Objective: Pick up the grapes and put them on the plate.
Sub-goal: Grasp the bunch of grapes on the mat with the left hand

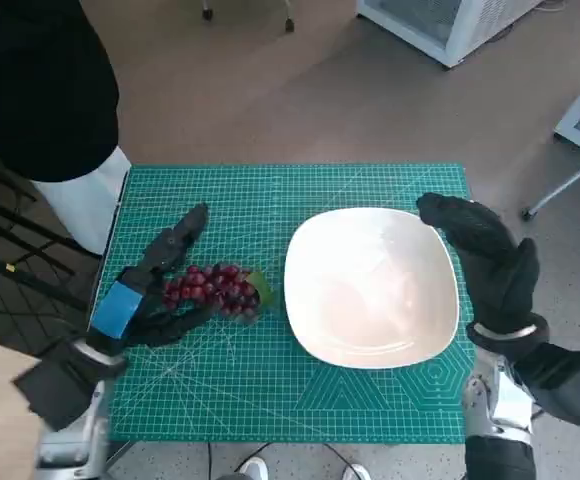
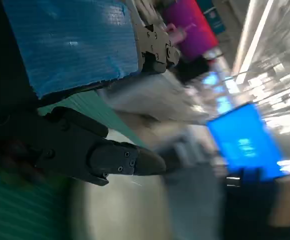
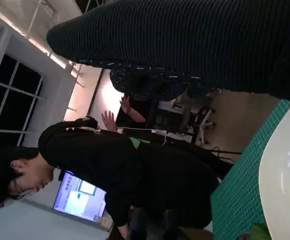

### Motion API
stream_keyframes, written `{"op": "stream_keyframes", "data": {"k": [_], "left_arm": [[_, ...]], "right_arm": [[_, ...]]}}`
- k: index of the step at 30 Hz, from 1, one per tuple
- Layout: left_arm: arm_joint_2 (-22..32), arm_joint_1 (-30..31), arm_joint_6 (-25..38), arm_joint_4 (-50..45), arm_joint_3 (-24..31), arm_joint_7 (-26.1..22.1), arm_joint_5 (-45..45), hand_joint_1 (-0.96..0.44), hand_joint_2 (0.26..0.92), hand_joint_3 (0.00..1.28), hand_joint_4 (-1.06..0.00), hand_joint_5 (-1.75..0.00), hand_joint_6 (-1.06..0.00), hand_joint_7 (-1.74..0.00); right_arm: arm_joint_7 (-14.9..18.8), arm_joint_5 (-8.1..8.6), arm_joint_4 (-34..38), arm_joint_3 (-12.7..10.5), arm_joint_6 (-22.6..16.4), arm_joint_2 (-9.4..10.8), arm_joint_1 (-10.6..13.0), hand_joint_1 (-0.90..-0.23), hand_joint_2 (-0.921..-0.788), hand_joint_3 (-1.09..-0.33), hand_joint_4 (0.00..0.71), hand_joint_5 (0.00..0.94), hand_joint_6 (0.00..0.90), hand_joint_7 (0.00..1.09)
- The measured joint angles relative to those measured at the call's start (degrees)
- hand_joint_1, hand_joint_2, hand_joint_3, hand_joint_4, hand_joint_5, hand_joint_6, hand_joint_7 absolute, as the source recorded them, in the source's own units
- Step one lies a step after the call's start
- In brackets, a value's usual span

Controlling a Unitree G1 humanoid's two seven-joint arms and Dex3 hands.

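From the head view, I have the bunch of dark red grapes [image 1: 215, 288] lying on the green gridded cutting mat [image 1: 270, 390] that covers the counter, just beside the glossy white rounded-square plate [image 1: 370, 285], at its nine o'clock. My left hand [image 1: 155, 285] is at the bunch's nine o'clock, its black fingers spread either side of the fruit, one above and the others by its near edge; I can't tell whether they touch it, and nothing is lifted. My gloved right hand [image 1: 485, 255] hovers at the plate's three o'clock edge, holding nothing, fingers loosely extended.

The left wrist view is blurred; it shows the left hand's fingers [image 2: 100, 155] reaching over the mat towards the pale plate.

The right wrist view shows the plate's rim and a person in black beyond the counter.

I judge the bunch light, lumpy and soft, with smooth skins that may slip or shed. I'd cradle it broadly around the middle, gently.
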Motion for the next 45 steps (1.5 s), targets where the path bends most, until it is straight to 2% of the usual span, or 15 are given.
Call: {"op": "stream_keyframes", "data": {"k": [4,9,14,19,26,45], "left_arm": [[2.68,0.84,4.01,-5.14,-0.5,2.12,9.94,-0.55,0.781,0.0,-0.05,0.0,-0.19,0.0],[3.84,1.51,13.85,-11.46,-2.73,2.64,19.82,-0.48,0.73,0.0,-0.02,0.0,-0.19,0.0],[3.84,1.54,22.19,-13.65,-5.92,2.45,26.33,-0.47,0.711,0.0,-0.02,0.0,-0.2,0.0],[3.83,1.52,27.39,-13.73,-9.48,2.47,31.54,-0.49,0.709,0.0,-0.02,0.0,-0.2,0.0],[3.7,0.75,31.5,-12.46,-13.43,2.67,36.13,-0.5,0.715,0.0,-0.02,0.0,-0.21,0.0],[3.53,-4.73,36.47,-4.31,-17.85,2.11,36.12,-0.46,0.723,0.0,-0.01,0.0,-0.2,0.0]], "right_arm": [[0.04,0.0,0.0,0.03,0.02,-0.02,0.01,-0.5,-0.921,-0.632,0.363,0.001,0.27,0.0],[0.21,0.01,-0.02,0.08,0.18,-0.05,0.07,-0.5,-0.921,-0.633,0.362,0.001,0.27,0.0],[0.35,0.02,-0.16,0.18,0.46,-0.04,0.11,-0.5,-0.921,-0.633,0.362,0.001,0.27,0.0],[0.4,0.04,-0.5,0.19,0.67,-0.07,0.29,-0.5,-0.921,-0.633,0.363,0.001,0.27,0.0],[0.46,0.05,-0.94,0.19,0.76,-0.11,0.57,-0.502,-0.921,-0.632,0.363,0.001,0.271,0.0],[0.47,0.05,-1.69,0.14,1.14,-0.28,1.16,-0.502,-0.921,-0.637,0.361,0.0,0.269,0.0]]}}
